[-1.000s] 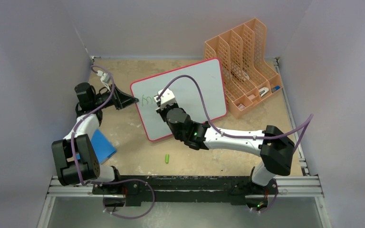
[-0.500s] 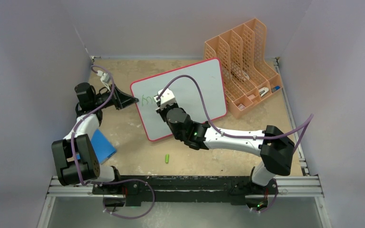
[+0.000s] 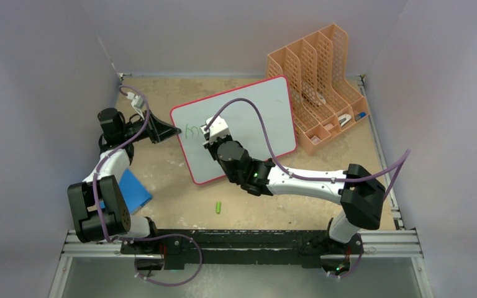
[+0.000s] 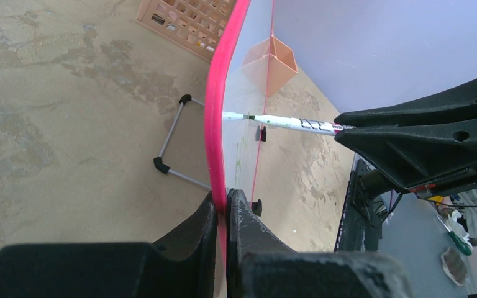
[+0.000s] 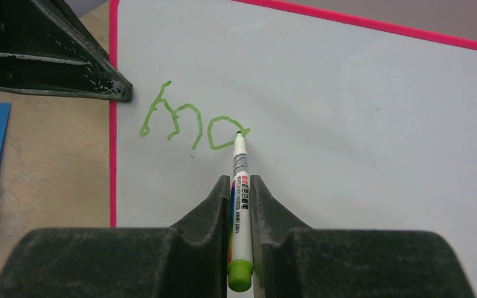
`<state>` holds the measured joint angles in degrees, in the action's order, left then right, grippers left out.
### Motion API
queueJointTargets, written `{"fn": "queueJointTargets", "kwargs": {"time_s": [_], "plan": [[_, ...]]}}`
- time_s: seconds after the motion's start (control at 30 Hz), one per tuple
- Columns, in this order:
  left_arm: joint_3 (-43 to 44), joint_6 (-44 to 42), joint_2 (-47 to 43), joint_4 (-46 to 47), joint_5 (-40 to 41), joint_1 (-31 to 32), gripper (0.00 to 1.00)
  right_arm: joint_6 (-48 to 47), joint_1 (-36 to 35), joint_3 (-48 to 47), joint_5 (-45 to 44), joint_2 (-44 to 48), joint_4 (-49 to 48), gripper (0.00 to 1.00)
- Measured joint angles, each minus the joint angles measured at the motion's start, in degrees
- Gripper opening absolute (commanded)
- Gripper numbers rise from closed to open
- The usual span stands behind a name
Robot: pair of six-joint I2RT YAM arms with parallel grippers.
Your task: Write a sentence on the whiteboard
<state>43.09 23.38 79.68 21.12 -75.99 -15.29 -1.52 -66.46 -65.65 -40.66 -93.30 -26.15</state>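
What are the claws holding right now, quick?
Left claw: closed on the pink-red rim of the flat white whiteboard.
Right claw: closed on the white marker pen with a green end.

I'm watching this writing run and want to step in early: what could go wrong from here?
1. The left tool pinches only the thin pink rim of the whiteboard; pen pressure might make the board slip or twist.
2. The slim marker sits clamped in the right tool, tip on the board; it could tilt in that grip and distort the green letters.
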Motion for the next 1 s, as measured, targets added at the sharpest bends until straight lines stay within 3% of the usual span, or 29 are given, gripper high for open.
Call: {"fn": "queueJointTargets", "kwargs": {"time_s": [1.0], "plan": [[0.0, 0.0, 0.0, 0.0, -0.1, 0.0, 0.00, 2.8, 0.0, 2.0, 1.2, 2.0, 3.7, 0.00]]}}
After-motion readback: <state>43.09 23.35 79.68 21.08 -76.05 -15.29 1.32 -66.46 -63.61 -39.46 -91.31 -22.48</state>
